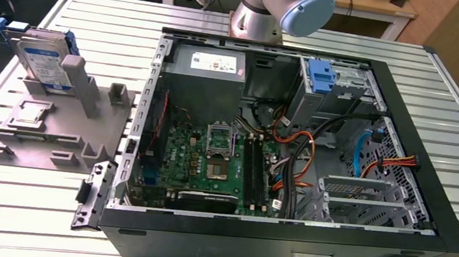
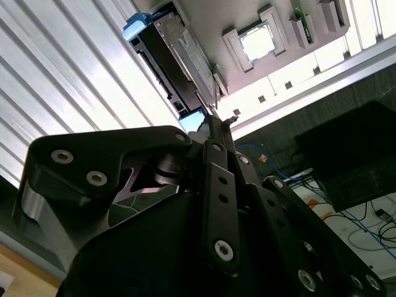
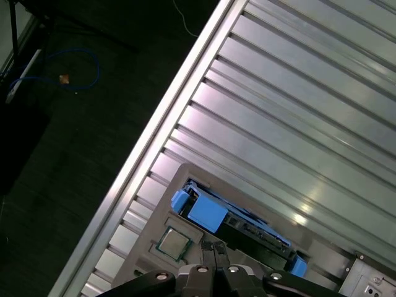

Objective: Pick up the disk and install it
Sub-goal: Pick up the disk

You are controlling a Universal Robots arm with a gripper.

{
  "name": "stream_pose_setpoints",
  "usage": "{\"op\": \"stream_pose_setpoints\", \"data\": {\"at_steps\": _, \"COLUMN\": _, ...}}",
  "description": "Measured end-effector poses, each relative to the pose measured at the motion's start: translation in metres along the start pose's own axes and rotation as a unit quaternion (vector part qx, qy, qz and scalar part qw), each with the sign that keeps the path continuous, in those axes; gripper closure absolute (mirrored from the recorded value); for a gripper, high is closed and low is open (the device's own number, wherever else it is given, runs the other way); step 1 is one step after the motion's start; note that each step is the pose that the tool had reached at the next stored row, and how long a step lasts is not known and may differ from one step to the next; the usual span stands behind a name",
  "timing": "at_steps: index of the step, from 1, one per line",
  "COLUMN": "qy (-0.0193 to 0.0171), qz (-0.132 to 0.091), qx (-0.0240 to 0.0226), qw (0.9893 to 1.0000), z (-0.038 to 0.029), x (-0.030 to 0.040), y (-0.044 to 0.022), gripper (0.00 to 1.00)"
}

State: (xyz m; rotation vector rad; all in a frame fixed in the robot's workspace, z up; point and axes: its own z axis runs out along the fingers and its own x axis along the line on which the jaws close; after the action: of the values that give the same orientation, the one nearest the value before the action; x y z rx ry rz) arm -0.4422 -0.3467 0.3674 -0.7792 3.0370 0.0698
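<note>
My end effector (image 3: 213,246) hangs above the grey fixture (image 1: 57,142) on the counter (image 1: 308,28). Its fingertips are drawn together and grip nothing. The disk (image 3: 247,230) stands on edge in that fixture, blue carrier frame uppermost, in the slot beside the processor chip (image 3: 173,242). In both wrist views the disk lies just ahead of my fingertips and clear of them. Its long upper edge runs slantwise across my line of reach, so I judge my fingers are not yet squared to its thin sides.
</note>
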Motion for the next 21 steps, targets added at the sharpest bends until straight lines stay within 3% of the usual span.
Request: {"op": "stream_pose_setpoints", "data": {"at_steps": 21, "qy": 0.0000, "qz": 0.000, "qx": 0.0000, "qw": 1.0000, "z": 0.0000, "x": 0.0000, "y": 0.0000, "gripper": 0.90}}
